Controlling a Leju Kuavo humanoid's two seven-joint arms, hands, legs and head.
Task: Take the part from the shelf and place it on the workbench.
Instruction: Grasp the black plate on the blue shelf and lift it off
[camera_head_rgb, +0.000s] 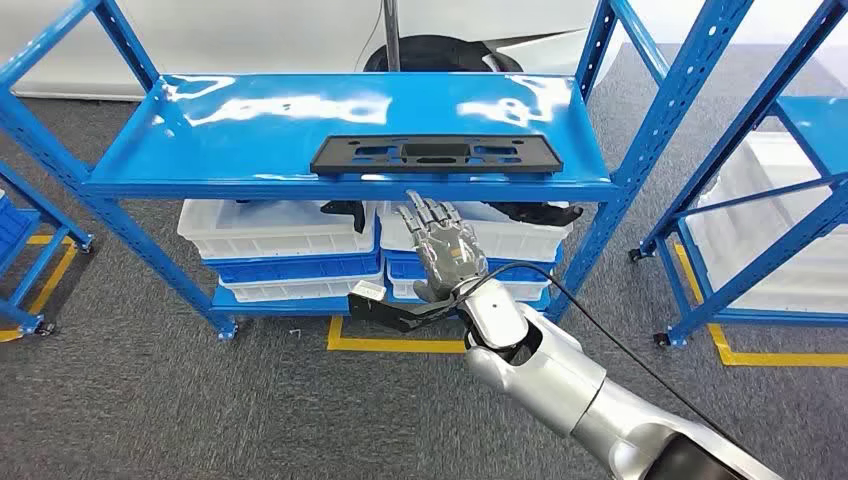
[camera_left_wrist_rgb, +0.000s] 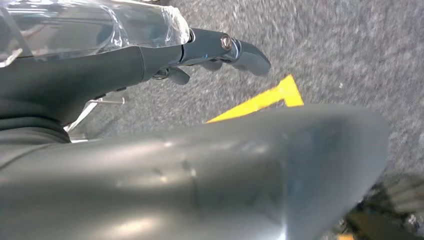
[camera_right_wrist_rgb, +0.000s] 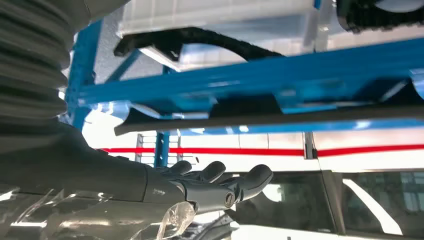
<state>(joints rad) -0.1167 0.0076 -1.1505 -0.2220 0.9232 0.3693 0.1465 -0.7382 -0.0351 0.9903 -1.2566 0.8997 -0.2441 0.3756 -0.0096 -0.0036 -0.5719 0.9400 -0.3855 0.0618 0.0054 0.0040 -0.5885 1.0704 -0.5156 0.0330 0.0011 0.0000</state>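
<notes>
A flat black rectangular part (camera_head_rgb: 435, 155) with cut-outs lies on the top board of the blue shelf (camera_head_rgb: 250, 130), along its front edge. My right hand (camera_head_rgb: 440, 245) is raised just in front of and below that edge, under the middle of the part, with its fingers stretched out and apart and holding nothing. The right wrist view looks past the extended fingers (camera_right_wrist_rgb: 215, 182) at the part's dark front edge (camera_right_wrist_rgb: 260, 120) against the blue shelf beam (camera_right_wrist_rgb: 250, 75). My left hand (camera_left_wrist_rgb: 220, 50) hangs over the grey floor, and nothing is in it.
White and blue bins (camera_head_rgb: 275, 230) holding black parts are stacked on the shelf's lower level. A second blue rack (camera_head_rgb: 770, 200) with a white bin stands at the right. Yellow tape (camera_head_rgb: 400, 345) marks the grey carpet. A black cable runs along my right forearm.
</notes>
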